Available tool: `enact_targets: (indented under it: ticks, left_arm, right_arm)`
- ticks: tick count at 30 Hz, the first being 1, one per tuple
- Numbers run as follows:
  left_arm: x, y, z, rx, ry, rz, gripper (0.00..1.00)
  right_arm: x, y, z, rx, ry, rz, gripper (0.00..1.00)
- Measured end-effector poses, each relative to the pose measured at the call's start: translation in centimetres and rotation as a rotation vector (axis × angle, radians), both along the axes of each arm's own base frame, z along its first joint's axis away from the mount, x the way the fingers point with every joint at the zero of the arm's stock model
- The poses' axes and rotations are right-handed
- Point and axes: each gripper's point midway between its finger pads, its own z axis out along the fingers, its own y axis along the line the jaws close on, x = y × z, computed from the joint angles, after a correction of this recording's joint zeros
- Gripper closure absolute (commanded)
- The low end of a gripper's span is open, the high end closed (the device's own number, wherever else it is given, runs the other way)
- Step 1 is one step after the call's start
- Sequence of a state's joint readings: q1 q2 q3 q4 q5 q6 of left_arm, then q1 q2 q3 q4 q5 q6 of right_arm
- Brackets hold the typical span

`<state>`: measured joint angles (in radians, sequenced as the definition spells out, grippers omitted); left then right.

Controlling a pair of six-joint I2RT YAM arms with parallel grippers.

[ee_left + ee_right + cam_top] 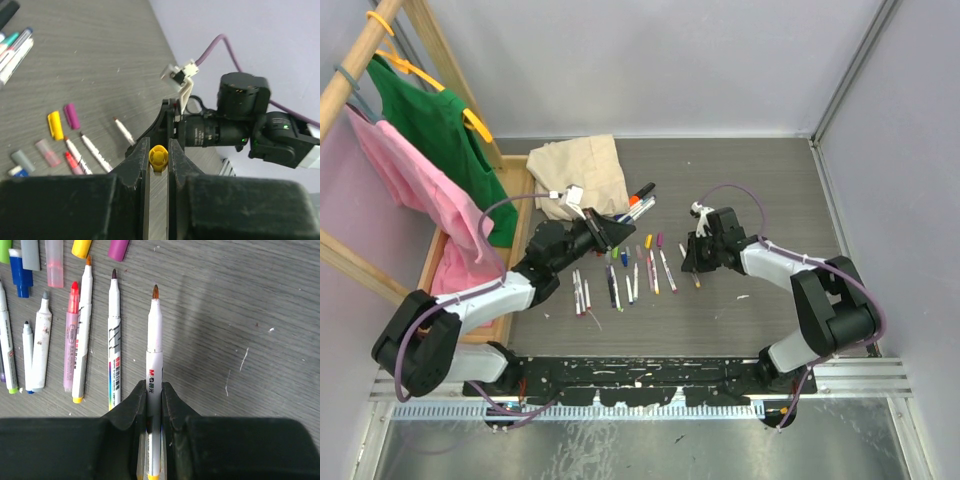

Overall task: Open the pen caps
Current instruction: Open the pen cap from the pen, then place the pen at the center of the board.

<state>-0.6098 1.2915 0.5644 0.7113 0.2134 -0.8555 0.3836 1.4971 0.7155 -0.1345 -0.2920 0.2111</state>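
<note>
My left gripper (158, 165) is shut on a yellow pen cap (158, 158), held above the table and seen end-on between the jaws. My right gripper (154, 390) is shut on a white-barrelled pen (154, 350) whose bare orange-brown tip points away from me. Loose caps lie on the table: yellow (55, 125), purple (72, 115), pink (47, 152) and grey (23, 161). Several uncapped pens (114, 340) lie in a row to the left of the held pen. From above, the left gripper (603, 232) and right gripper (695, 262) flank this row of pens (620, 278).
Thicker markers (638, 203) lie behind the row, by a beige cloth (582, 172). A wooden rack (360, 60) with a green garment (435, 120) and a pink garment (415, 190) stands at the left, over a wooden tray (445, 265).
</note>
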Motion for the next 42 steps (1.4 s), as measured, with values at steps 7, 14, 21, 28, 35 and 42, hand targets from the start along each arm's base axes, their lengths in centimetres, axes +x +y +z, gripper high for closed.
enact_targets:
  ticks: [7,14,21,28,35,42]
  left_arm:
    - [-0.1,0.0,-2.6,0.06,0.082,0.034,1.0]
    - [-0.5,0.2,-4.2,0.073,0.125,0.041,1.0]
    - [-0.8,0.1,-5.1,0.08,0.145,0.03,1.0]
    - [-1.1,0.2,-5.5,0.079,0.149,0.026,1.0]
    - [-1.2,0.3,-5.9,0.084,0.158,0.025,1.0]
    - [-1.3,0.3,-5.9,0.084,0.159,0.024,1.0]
  right_arm:
    - [0.2,0.8,-0.6,-0.01,0.012,-0.003,0.84]
    - [0.5,1.0,-1.3,-0.026,0.024,-0.014,0.8]
    - [0.9,1.2,-1.3,-0.022,0.027,-0.021,0.76]
    - [1.1,1.4,-1.2,-0.015,0.034,-0.027,0.72]
    - [1.2,1.7,-1.1,-0.007,0.036,-0.021,0.7]
    - [1.1,1.7,-1.1,-0.003,0.038,-0.018,0.68]
